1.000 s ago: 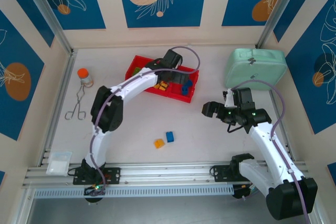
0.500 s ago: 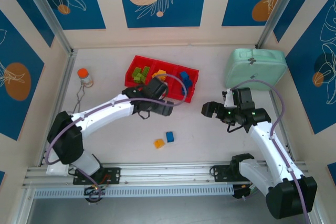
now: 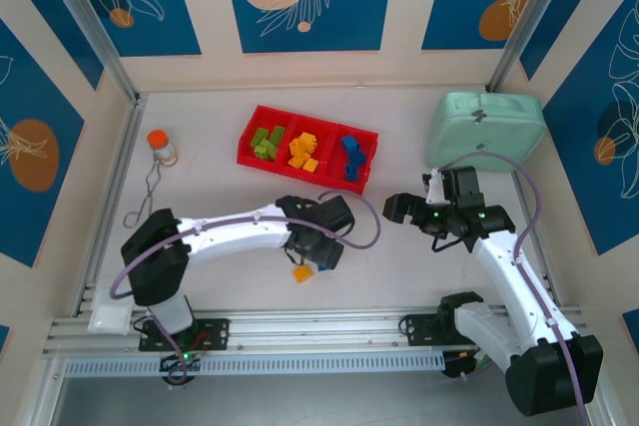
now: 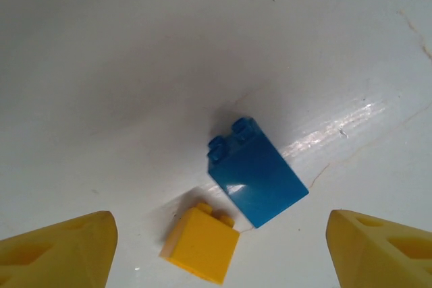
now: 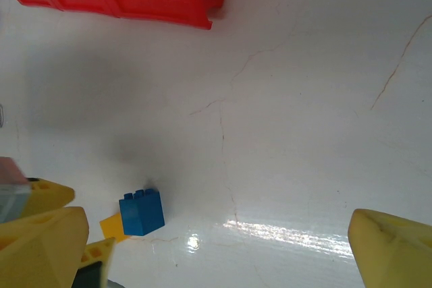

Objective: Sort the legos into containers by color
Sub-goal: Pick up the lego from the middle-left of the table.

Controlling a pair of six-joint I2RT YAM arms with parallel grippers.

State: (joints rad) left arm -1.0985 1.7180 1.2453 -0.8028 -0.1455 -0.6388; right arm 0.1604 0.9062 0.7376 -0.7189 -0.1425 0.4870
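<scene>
White tabletop (image 3: 220, 187) carries two loose bricks: a blue brick (image 4: 256, 180) and an orange brick (image 4: 201, 244), side by side beneath the left pincer (image 3: 315, 254), its fingers apart. Next, centre on one, lower and close.

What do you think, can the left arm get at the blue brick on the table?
Probably yes: the left gripper hangs above the blue brick, jaws open, nothing between. The orange-yellow brick beside it might get nudged.
</scene>
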